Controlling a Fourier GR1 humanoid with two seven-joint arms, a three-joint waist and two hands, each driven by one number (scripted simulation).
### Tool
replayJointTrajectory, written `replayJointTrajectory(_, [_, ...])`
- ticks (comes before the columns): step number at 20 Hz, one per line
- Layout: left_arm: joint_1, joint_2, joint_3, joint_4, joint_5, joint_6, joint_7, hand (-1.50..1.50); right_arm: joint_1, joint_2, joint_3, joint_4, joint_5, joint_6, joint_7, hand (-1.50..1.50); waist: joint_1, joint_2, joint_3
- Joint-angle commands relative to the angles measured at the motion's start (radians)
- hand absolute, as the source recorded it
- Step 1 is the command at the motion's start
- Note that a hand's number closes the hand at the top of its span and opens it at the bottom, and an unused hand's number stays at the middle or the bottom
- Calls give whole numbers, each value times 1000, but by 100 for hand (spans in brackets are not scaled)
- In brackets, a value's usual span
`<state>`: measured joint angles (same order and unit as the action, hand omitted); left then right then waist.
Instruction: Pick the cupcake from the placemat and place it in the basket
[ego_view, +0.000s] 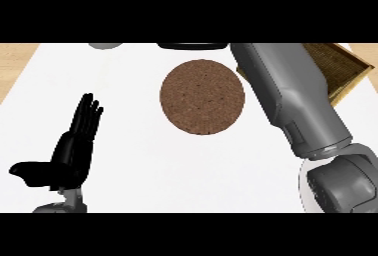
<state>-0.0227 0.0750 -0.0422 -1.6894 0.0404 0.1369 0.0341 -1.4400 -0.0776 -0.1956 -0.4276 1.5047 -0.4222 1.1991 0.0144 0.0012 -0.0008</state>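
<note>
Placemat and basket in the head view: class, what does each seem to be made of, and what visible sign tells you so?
The round brown placemat looks like cork or pressed fibre: a matte, finely speckled surface without shine. The basket, partly hidden by the right forearm, looks like woven wicker or straw: a fine tan weave inside a lighter wood-like rim. Neither is certain.

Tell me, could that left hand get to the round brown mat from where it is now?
Probably yes. The left hand rests open, fingers up, at the view's lower left, and only bare white counter lies between it and the brown placemat. The right forearm runs along the mat's right side, out of that path.
</note>
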Motion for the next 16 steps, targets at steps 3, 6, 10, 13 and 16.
replayJointTrajectory(3, [-13,8,10,-26,5,2,31,0,60,-1,-30,-8,20,-4,160,150,-5,-1,1])
replayJointTrajectory(6, [56,15,21,24,19,-35,-56,0,103,-10,-47,-31,9,19,112,150,-10,-3,0])
replayJointTrajectory(10, [-35,-1,19,14,-6,11,18,0,131,-25,-74,-37,-2,18,86,150,-9,0,1])
replayJointTrajectory(13, [63,-13,-10,-10,-22,2,-40,0,234,-7,-76,-95,3,-43,69,150,-14,-5,1])
replayJointTrajectory(16, [20,-35,-13,60,-24,5,-63,0,277,1,-78,-127,8,-56,48,150,-17,-2,0])
